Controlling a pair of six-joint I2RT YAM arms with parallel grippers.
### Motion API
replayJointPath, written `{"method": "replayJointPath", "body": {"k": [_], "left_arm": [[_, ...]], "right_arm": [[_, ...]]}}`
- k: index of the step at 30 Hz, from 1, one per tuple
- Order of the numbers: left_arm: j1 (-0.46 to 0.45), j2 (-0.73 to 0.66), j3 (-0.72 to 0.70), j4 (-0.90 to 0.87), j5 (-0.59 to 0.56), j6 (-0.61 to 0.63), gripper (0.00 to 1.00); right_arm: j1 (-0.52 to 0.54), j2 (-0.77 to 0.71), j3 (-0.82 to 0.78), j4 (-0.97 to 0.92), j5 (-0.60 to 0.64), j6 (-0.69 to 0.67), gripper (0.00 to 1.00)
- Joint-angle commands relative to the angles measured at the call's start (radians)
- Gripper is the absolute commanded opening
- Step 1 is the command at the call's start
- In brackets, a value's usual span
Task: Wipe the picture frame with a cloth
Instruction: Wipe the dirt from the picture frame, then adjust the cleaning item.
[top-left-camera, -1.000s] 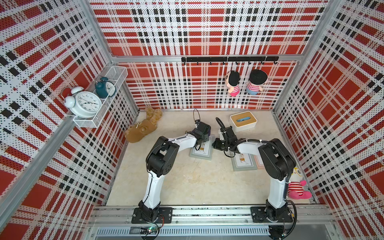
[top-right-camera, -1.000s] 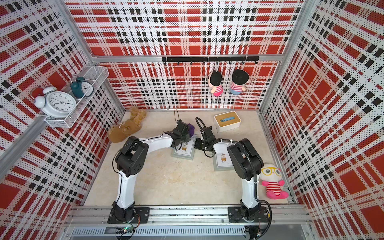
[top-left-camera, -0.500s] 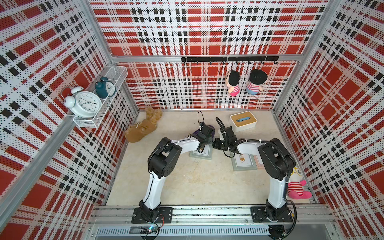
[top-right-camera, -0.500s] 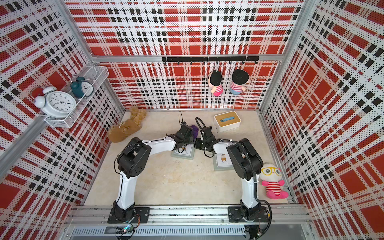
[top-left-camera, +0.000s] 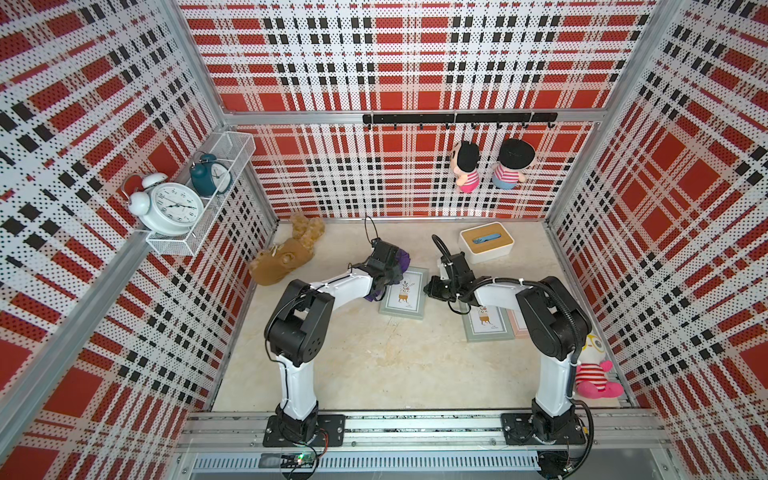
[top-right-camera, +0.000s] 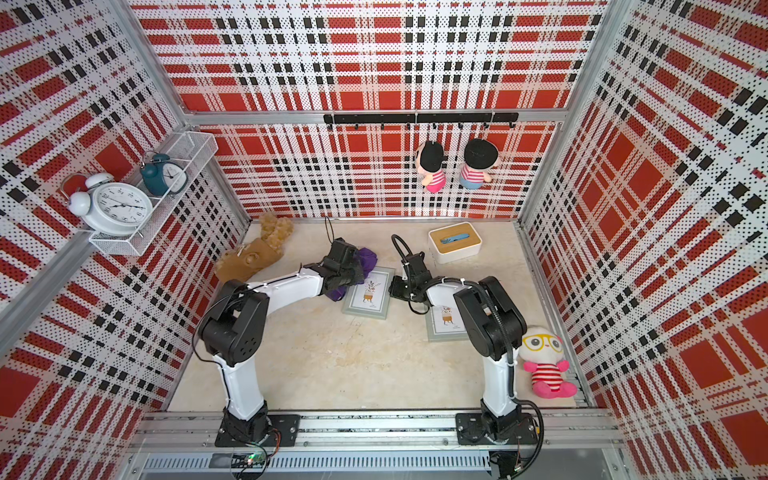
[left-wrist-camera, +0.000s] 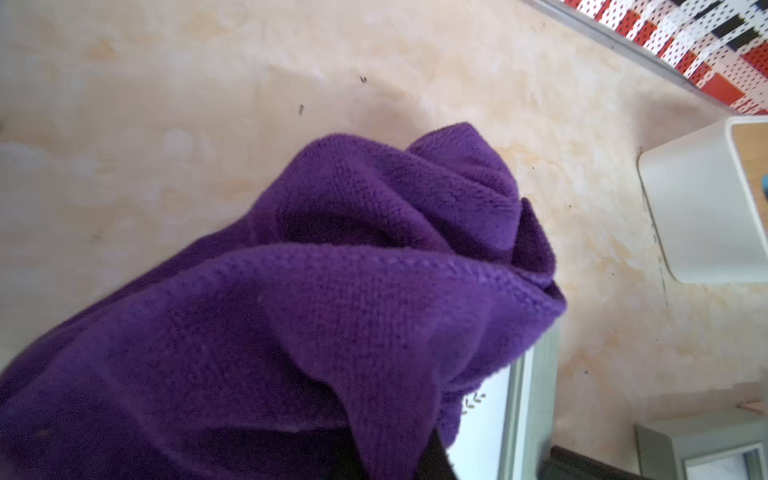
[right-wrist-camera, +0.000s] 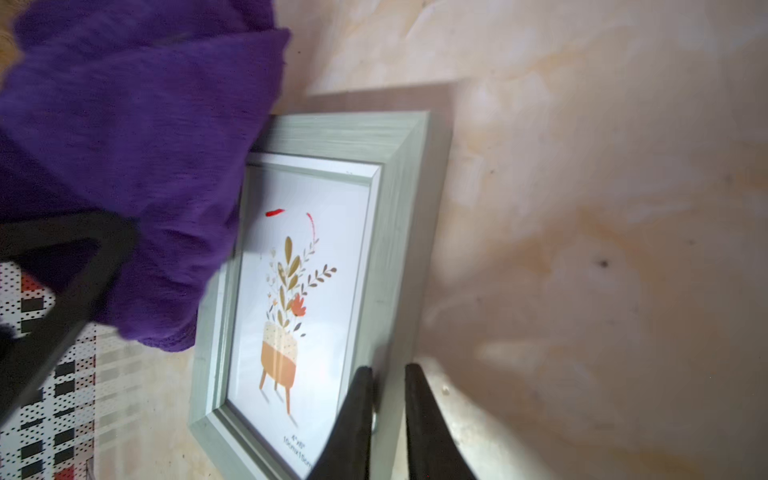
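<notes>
**Cloth** (left-wrist-camera: 332, 311): purple and bunched. It lies over the picture frame (right-wrist-camera: 401, 199) at its far corner on the left arm's side and spills onto the worktop (top-left-camera: 374, 365). No tag can be made out.

**Left pincer** (top-left-camera: 387, 277): buried in the folds, jaws together and clamped on the cloth.

**Picture frame:** grey-green, on the worktop between the two arms, with the one corner covered.
- Two red marks (right-wrist-camera: 275, 212) sit on the glass above a potted-plant print.
- Small print under the pot reads 4"x6" and 10cmx15c, the end cut off by a black finger.

**Right pincer** (right-wrist-camera: 387, 370): jaws a little apart, straddling the frame's side rail. Whether they press on it cannot be told.

**Other frames:** a second frame (top-left-camera: 486, 328) is partly hidden under the right arm. A pink frame (top-left-camera: 519, 323) beside it is mostly hidden.
</notes>
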Motion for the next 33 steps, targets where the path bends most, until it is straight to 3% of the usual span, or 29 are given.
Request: {"method": "replayJointPath", "body": {"k": [1, 7, 11, 18, 21, 25, 29, 33], "left_arm": [[0.018, -0.123, -0.025, -0.046, 0.019, 0.016, 0.00], [0.040, -0.302, -0.089, -0.059, 0.063, 0.017, 0.00], [0.028, -0.396, -0.117, -0.021, 0.141, 0.012, 0.00], [-0.026, -0.450, -0.122, 0.081, 0.274, -0.010, 0.00], [-0.036, -0.445, -0.124, 0.122, 0.323, -0.017, 0.00], [-0.038, -0.438, -0.128, 0.171, 0.390, -0.017, 0.00], [-0.030, -0.429, -0.138, 0.218, 0.432, -0.023, 0.00], [-0.010, -0.419, -0.158, 0.238, 0.456, -0.018, 0.21]], "right_arm": [[-0.014, -0.020, 0.032, -0.140, -0.047, -0.007, 0.25], [-0.043, -0.163, 0.075, 0.007, -0.220, 0.058, 0.57], [-0.064, -0.257, -0.023, 0.282, -0.344, 0.246, 0.79], [-0.065, -0.248, -0.050, 0.670, -0.464, 0.571, 0.92], [-0.061, -0.217, -0.010, 0.687, -0.487, 0.620, 0.94], [-0.053, -0.192, 0.019, 0.646, -0.500, 0.610, 0.85], [-0.049, -0.179, 0.026, 0.656, -0.531, 0.610, 0.63], [-0.052, -0.185, 0.062, 0.558, -0.525, 0.516, 0.20]]}}
